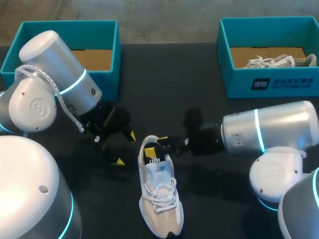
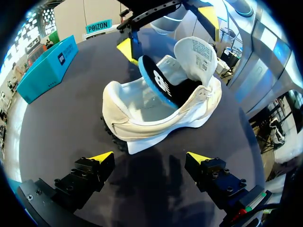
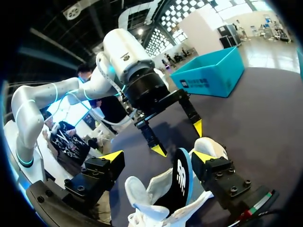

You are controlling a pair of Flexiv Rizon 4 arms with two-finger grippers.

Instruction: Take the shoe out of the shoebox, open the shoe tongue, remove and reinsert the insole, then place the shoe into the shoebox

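Observation:
A white shoe (image 1: pixel 159 199) lies on the dark table, heel toward the boxes. Its black insole with a blue edge (image 1: pixel 152 155) stands half out of the heel opening. My right gripper (image 1: pixel 160 145) straddles the heel, open, and the insole (image 3: pixel 180 182) stands between its spread fingers without both touching it. My left gripper (image 1: pixel 124 148) is open beside the heel, a short gap away, with nothing in it. From the left wrist, the shoe (image 2: pixel 156 109) and raised insole (image 2: pixel 158 85) lie just ahead of the left gripper (image 2: pixel 150 157), and the right gripper (image 2: pixel 168 33) is on the shoe's far side.
A teal shoebox (image 1: pixel 60 69) stands at the back left, showing only brown cardboard inside. A second teal shoebox (image 1: pixel 269 84) at the back right holds another white shoe (image 1: pixel 279 61). The left arm's white cable (image 1: pixel 60 99) hangs along its wrist.

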